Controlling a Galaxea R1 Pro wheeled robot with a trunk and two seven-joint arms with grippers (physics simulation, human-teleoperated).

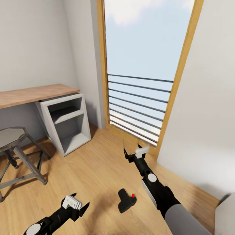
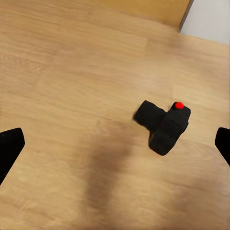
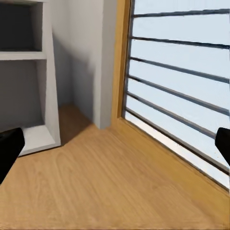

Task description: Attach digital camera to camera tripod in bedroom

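On the floor (image 1: pixel 98 169), camera (image 1: pixel 126 200) lies between spread left tool (image 1: pixel 75 204) and spread right tool (image 1: pixel 137 153); rigid, probably light; grip across body.

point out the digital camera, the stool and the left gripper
digital camera (image 1: pixel 125 200), head view, on its black body
stool (image 1: pixel 11 137), head view, on its grey seat
left gripper (image 1: pixel 80 201), head view, midway between its fingertips

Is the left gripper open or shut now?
Open. The left gripper has its fingers spread apart and empty above the wood floor, beside the digital camera.
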